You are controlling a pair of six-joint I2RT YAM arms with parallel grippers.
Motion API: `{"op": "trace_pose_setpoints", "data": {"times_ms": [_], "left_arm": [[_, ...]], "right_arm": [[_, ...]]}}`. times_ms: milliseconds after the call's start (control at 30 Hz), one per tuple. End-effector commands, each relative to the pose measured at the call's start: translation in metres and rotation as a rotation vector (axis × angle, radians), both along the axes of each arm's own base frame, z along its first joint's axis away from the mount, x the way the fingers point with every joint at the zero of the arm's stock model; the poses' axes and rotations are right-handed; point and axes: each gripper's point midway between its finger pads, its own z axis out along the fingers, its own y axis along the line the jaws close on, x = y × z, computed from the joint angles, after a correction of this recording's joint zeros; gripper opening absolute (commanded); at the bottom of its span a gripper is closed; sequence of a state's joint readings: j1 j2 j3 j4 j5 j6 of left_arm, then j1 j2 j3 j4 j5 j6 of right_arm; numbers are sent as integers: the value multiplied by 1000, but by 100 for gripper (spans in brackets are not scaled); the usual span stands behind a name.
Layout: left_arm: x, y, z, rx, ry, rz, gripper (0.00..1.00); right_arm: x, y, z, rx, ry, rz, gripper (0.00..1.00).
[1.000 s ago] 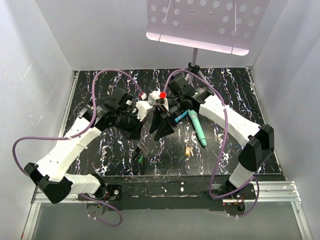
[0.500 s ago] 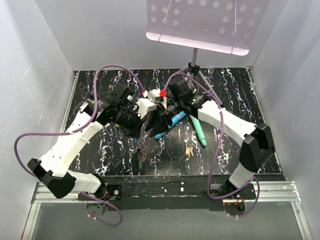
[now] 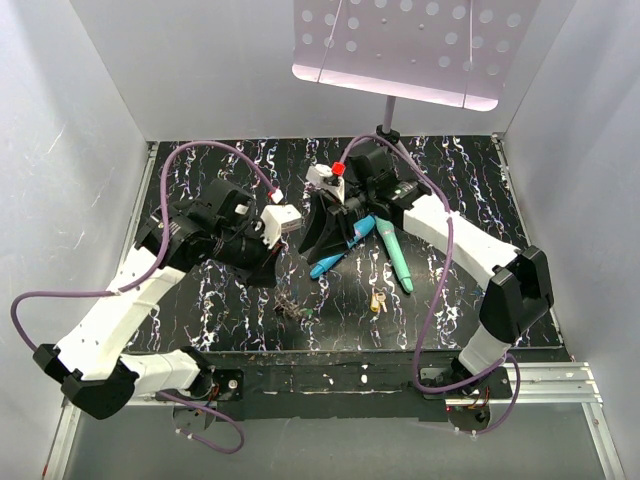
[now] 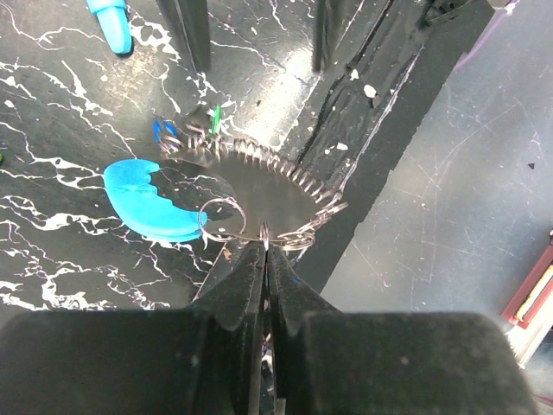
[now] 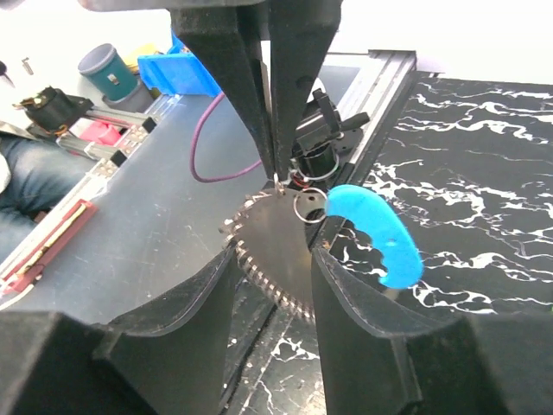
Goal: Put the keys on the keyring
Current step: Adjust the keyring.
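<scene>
Keyring: a grey, chain-like oval loop with a bright blue curved section. In the top view it sits at lower centre, close to the front edge of the table. In the left wrist view it fills mid-frame, with the blue section on the left and the toothed grey run arching across to the right. Small wire rings bunch at its near end.

Left gripper: fingers are pressed together, pinching the thin wire at the near end of the loop. The right wrist view agrees. There the two dark fingers come down from the top of the frame and meet on the wire just above the blue section.

Green key and blue key: both are at the far end of the loop, upper centre of the left wrist frame. I cannot tell whether they are threaded on.

Yellow key: lies flat on the table, right of the keyring and apart from it.

Right gripper: fingers stand apart with nothing clamped. The grey chain side of the loop shows in the gap between them. Contact cannot be told from this view. In the top view the gripper sits just above and right of the loop.

Surroundings: two teal sticks lie at centre right of the black marbled table. A perforated pale plate stands on a pole at the top of the frame.
</scene>
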State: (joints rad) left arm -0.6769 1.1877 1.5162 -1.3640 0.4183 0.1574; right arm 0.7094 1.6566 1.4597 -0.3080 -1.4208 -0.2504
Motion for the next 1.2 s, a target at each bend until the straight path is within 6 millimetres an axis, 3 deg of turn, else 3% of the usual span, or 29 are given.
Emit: {"op": "trace_pose_setpoints", "data": {"times_ms": [0,133,267,733,1167], "left_arm": [[-4,-9,10,-84,-12,-6,0],[-1,-14,13,-115,-21,-7,0],[-1,-17,15,-140,-25,-11,0],[1,-19,16,-160,-39,1,0],[2,-18,14,-162,-33,15,0]], "right_arm": [[-9,-6,17,30,-28,12,48],[-17,11,3,-5,-36,2,49],[-19,19,0,-24,-6,5,48],[-35,25,-16,-56,29,33,40],[-42,29,-16,-63,26,39,34]]}}
